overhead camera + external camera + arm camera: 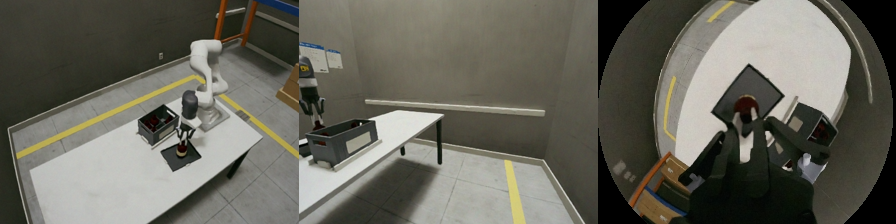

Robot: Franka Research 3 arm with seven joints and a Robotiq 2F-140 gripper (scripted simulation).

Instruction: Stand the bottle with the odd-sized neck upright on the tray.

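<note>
Dark-red bottle (181, 150) upright over dark tray (193, 157), neck pinched by end effector (184, 142)

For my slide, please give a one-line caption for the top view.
The white arm's gripper, shut on a dark red bottle, holds it upright over the flat dark tray beside the grey plastic crate.
</note>
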